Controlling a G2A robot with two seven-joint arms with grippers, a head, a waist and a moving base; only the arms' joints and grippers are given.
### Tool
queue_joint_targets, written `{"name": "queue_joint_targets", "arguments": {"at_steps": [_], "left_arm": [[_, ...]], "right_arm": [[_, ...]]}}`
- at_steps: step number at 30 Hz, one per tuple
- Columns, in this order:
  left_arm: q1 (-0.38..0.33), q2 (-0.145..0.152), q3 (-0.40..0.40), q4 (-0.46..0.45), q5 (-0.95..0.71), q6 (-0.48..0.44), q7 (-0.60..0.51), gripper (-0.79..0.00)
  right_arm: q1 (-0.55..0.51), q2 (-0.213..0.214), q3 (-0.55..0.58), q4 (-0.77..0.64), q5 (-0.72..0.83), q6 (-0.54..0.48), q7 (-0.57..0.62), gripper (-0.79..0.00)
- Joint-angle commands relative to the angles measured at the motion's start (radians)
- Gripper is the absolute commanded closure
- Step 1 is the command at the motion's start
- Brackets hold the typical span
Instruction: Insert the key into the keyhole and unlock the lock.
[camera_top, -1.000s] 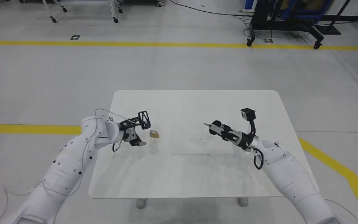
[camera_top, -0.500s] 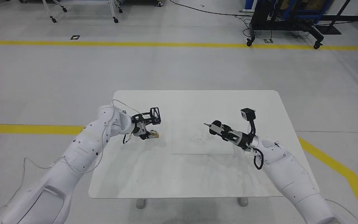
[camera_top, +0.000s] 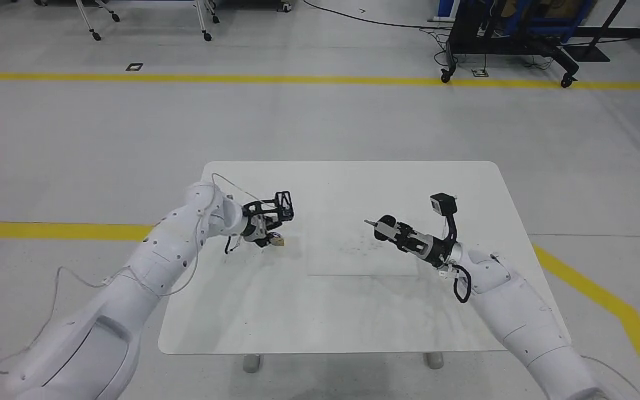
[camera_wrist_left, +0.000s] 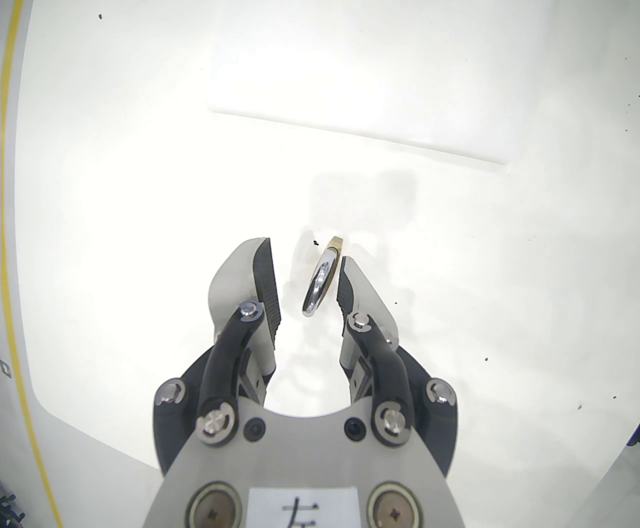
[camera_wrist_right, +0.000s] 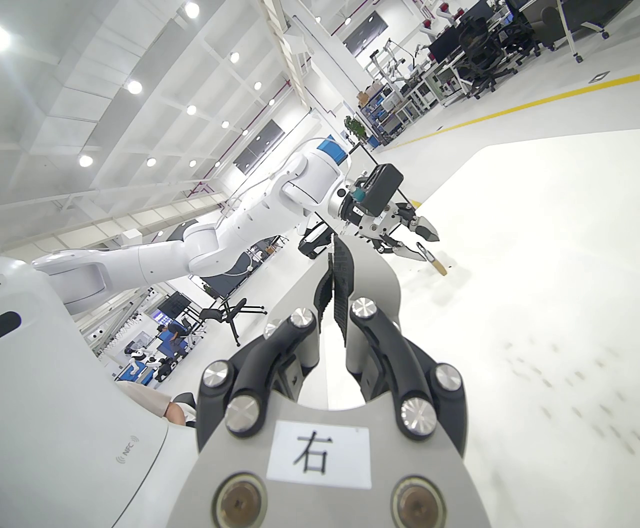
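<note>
A small padlock (camera_wrist_left: 320, 282) with a silver shackle and a brass body (camera_top: 276, 240) lies on the white table (camera_top: 400, 310), left of its middle. My left gripper (camera_wrist_left: 305, 255) is open and low over the table, one finger on each side of the shackle, with the finger (camera_wrist_left: 350, 285) on one side very close to it. The right wrist view shows that gripper (camera_wrist_right: 422, 242) and the padlock (camera_wrist_right: 439, 265) from afar. My right gripper (camera_top: 375, 226) hovers right of centre, shut on the key, whose thin tip (camera_top: 367, 221) points toward the padlock. Its pads (camera_wrist_right: 334, 280) are pressed together and hide the rest of the key.
A thin white sheet (camera_top: 350, 262) lies flat on the table between the two grippers; its edge (camera_wrist_left: 360, 137) runs just beyond the padlock. The table's rounded corner and edge (camera_wrist_left: 75, 430) are close behind my left gripper.
My left arm has swung in to the right, bringing its open gripper up to and around the padlock. The right arm and key have stayed still.
</note>
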Motion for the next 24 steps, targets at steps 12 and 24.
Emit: {"name": "queue_joint_targets", "arguments": {"at_steps": [12, 24], "left_arm": [[-0.031, -0.036, 0.033, 0.045, -0.007, 0.045, -0.098, 0.000], [-0.019, -0.038, 0.034, -0.013, 0.010, 0.040, -0.107, 0.000]], "right_arm": [[0.000, 0.000, 0.000, 0.000, 0.000, 0.000, 0.000, 0.000], [0.000, 0.000, 0.000, 0.000, 0.000, 0.000, 0.000, 0.000]]}}
